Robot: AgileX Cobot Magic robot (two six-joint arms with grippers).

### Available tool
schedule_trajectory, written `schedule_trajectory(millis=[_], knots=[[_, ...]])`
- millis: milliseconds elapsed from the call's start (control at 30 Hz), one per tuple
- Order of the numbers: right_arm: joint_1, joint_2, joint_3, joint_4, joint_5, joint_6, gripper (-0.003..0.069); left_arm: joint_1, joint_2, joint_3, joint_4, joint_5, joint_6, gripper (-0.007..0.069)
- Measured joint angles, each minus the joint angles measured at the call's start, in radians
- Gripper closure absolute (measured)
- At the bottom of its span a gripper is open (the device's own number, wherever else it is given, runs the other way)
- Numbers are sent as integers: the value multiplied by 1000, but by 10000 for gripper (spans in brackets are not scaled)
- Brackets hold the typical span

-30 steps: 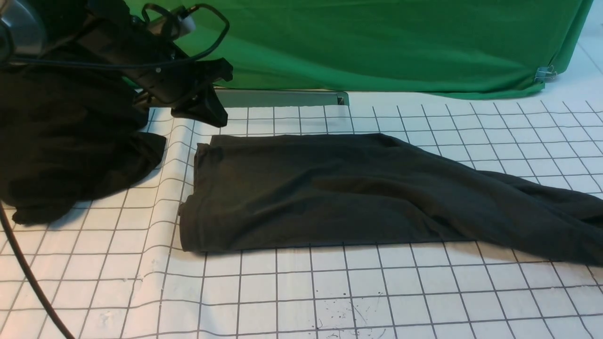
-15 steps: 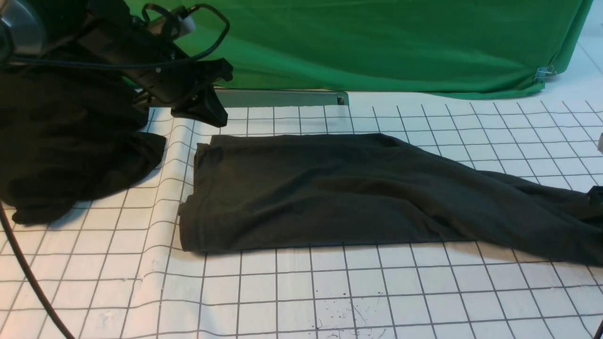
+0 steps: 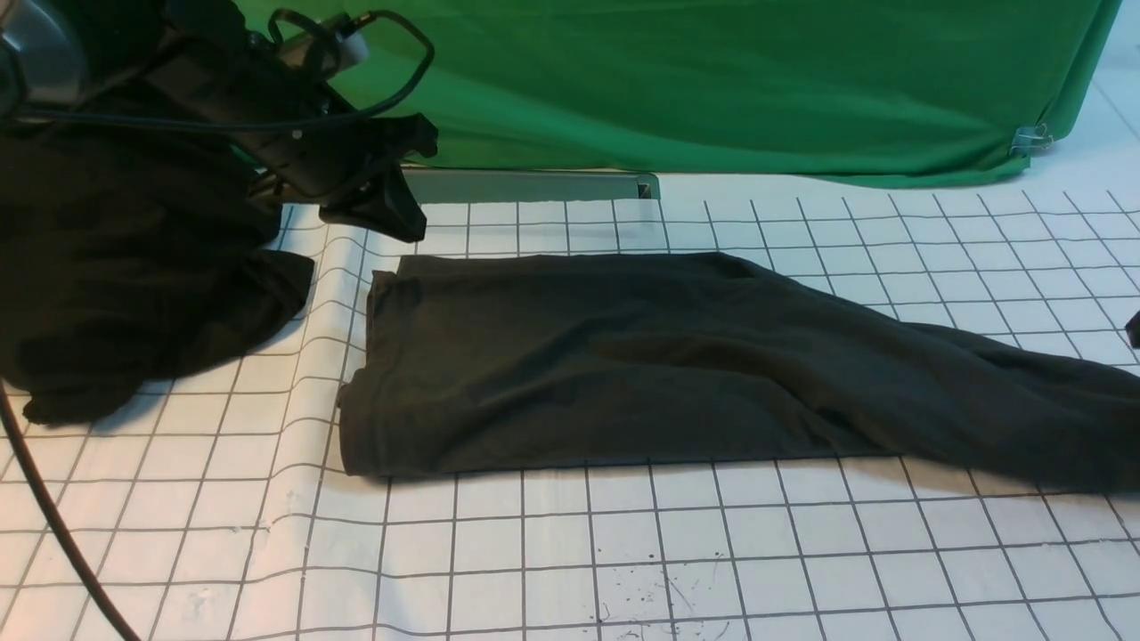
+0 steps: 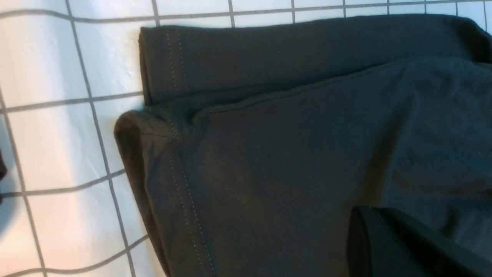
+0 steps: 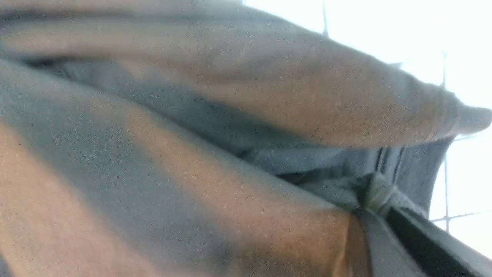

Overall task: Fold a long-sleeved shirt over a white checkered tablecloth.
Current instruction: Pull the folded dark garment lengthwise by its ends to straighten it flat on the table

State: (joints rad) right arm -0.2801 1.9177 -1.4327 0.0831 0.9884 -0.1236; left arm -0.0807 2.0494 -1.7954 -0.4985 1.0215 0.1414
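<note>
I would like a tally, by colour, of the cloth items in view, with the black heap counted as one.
Dark: 2 (the shirt and the heap)
White with a grid: 1 (the checkered tablecloth)
Green: 1 (the hanging fabric)
Total: 4

Left arm [image 3: 240, 98] extends inward, angled downward. Left gripper [image 3: 411, 223] hovers shut, its tip pointing down. Right gripper [image 5: 378, 215] is closed, fingers together. Right arm lies mostly outside the front view, only a dark portion visible at the edge.
</note>
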Motion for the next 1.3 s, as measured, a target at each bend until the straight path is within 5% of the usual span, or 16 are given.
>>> schedule_trajectory(millis=[600, 733, 867, 1000, 1300], knots=[[0, 27, -49, -133, -258, -1, 613, 0, 0, 0, 1, -4, 4, 622], [0, 58, -49, -146, -278, 6, 526, 0, 0, 0, 1, -6, 4, 622], [0, 72, -55, -191, -268, 71, 298, 0, 0, 0, 1, -8, 5, 622], [0, 48, -111, -261, -150, 173, 167, 0, 0, 0, 1, -8, 6, 622], [0, 9, -197, -156, 169, 180, 136, 0, 0, 0, 1, -8, 6, 590]])
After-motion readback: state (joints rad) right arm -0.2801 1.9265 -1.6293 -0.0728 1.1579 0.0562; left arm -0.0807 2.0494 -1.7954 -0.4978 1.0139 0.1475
